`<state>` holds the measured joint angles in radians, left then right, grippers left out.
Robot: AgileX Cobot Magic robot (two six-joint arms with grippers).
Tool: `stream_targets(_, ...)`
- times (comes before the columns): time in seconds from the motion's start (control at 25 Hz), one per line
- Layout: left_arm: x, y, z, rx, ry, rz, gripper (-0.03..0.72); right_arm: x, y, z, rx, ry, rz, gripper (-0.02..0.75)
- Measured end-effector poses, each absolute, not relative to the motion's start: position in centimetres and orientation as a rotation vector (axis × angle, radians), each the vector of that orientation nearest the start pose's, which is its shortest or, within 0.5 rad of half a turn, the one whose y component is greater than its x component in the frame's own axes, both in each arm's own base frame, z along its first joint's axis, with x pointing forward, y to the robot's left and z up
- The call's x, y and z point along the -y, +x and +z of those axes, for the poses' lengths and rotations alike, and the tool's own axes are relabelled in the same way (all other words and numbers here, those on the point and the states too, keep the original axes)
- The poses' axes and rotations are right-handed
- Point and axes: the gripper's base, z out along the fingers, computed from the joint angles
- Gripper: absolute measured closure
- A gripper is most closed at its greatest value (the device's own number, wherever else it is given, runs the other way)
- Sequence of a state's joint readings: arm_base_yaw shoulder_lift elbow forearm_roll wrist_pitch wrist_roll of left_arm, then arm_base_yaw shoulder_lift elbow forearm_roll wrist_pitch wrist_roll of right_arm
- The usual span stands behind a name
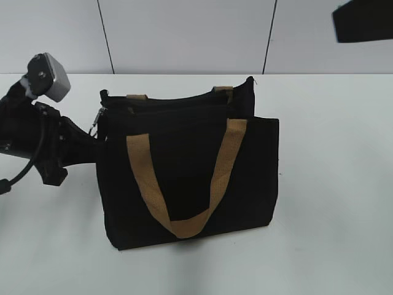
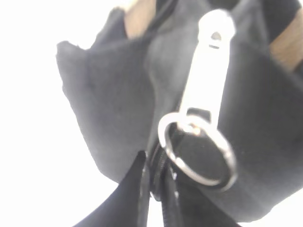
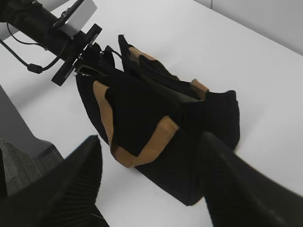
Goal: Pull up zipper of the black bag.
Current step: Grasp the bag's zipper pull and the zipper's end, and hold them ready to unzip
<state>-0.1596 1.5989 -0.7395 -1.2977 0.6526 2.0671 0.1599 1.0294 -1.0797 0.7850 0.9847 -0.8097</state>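
Note:
The black bag (image 1: 190, 184) lies on its side mid-table, one tan strap handle resting on its front. Its zipper runs along the top edge; the silver pull tab (image 2: 206, 71) with a metal ring (image 2: 199, 151) sits at the bag's left end (image 1: 95, 128). My left gripper (image 2: 156, 184) is shut on the black zip end at that left corner, just below the ring; it also shows in the exterior view (image 1: 91, 140). My right gripper (image 3: 150, 141) is open and empty, held high above the bag (image 3: 156, 118); a part of it shows top right (image 1: 362, 21).
The white table (image 1: 331, 184) stretches around the bag. A pale wall with dark seams runs behind it (image 1: 184, 31). The left arm with its camera (image 3: 61, 30) lies at the bag's left end. A grey stand is at the table's edge (image 3: 28, 151).

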Motion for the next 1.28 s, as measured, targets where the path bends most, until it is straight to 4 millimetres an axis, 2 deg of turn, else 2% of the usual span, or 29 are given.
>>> stream_targets(0.24, 9.3, 26.1, 20.5, -1.935, 1.343, -0.415, 0.667, -12.4, 19.9, 38.2, -1.998, -1.004, 0.629, 0.251)
stream_targets(0.44, 9.1, 25.5, 22.1, -1.903, 1.334, -0.38, 0.667, -16.1, 21.8, 39.3, -1.94, -1.15, 0.615, 0.302)
stream_targets(0.56, 9.1, 25.2, 22.8, -1.885, 1.327, -0.366, 0.667, -18.5, 22.8, 39.0, -1.914, -1.247, 0.608, 0.316)
stream_targets(0.68, 9.0, 24.9, 23.3, -1.871, 1.323, -0.356, 0.668, -21.2, 23.2, 37.6, -1.87, -1.398, 0.585, 0.318)
stream_targets(0.76, 9.0, 24.9, 23.4, -1.869, 1.32, -0.357, 0.668, -22.9, 23.4, 36.3, -1.878, -1.434, 0.603, 0.319)
stream_targets(0.84, 9.1, 24.8, 23.4, -1.87, 1.322, -0.362, 0.668, -24.0, 23.8, 35.4, -1.978, -1.321, 0.687, 0.321)
stream_targets(1.0, 9.1, 24.7, 23.4, -1.869, 1.325, -0.377, 0.668, -25.4, 25.0, 33.9, -2.235, -0.933, 0.907, 0.357)
stream_targets(1.12, 9.1, 24.7, 23.4, -1.87, 1.324, -0.38, 0.668, -26.2, 25.4, 32.9, -2.317, -0.815, 1.005, 0.393)
stream_targets(1.28, 9.1, 24.7, 23.4, -1.87, 1.324, -0.381, 0.668, -27.1, 26.0, 31.5, -2.369, -0.752, 1.097, 0.402)
